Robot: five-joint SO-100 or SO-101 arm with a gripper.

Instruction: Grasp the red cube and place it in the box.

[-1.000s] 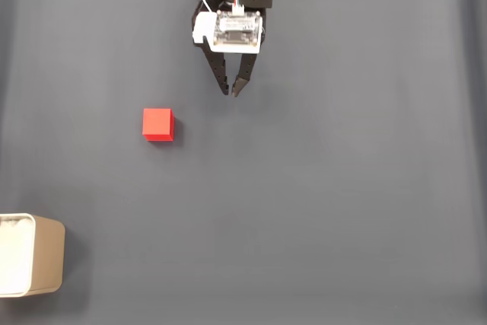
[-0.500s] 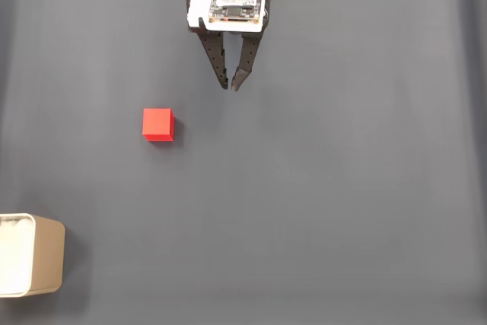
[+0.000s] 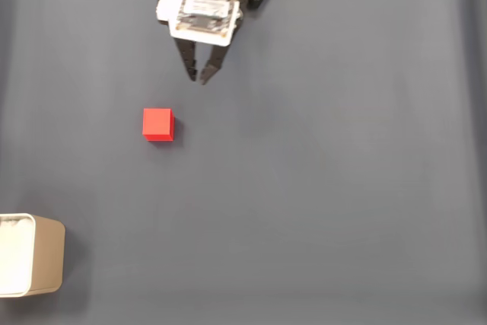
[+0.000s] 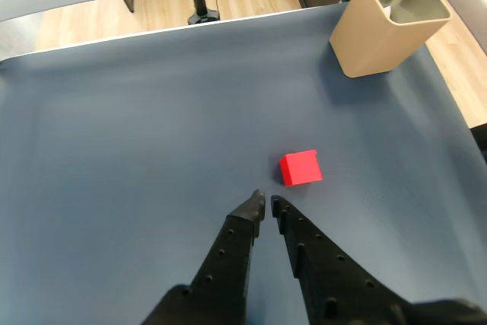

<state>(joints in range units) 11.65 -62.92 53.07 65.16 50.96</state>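
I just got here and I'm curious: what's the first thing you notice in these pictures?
The red cube pops out, alone on the dark grey mat, left of middle in the fixed view. Above it, the black gripper points down with its fingers nearly together. The tan box sits at the bottom left edge.

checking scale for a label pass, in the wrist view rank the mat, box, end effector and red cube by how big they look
1. mat, by far the largest
2. end effector, though it looks large partly because it is closest to the camera
3. box
4. red cube, smallest
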